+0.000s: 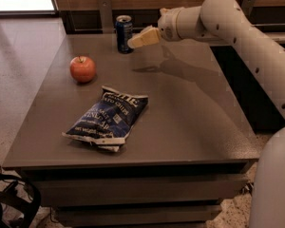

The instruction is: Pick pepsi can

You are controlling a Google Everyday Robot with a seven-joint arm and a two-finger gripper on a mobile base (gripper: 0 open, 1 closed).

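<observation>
The pepsi can, dark blue with a silver top rim, stands upright at the far edge of the grey table, left of centre. My gripper reaches in from the right on the white arm. Its pale fingertips are just right of the can, at the can's lower half, very close to it or touching it. It holds nothing.
A red apple sits on the table's left side. A flat dark blue chip bag lies in the middle front. A wooden wall with a metal bracket runs behind the table. A dark bag lies on the floor, lower left.
</observation>
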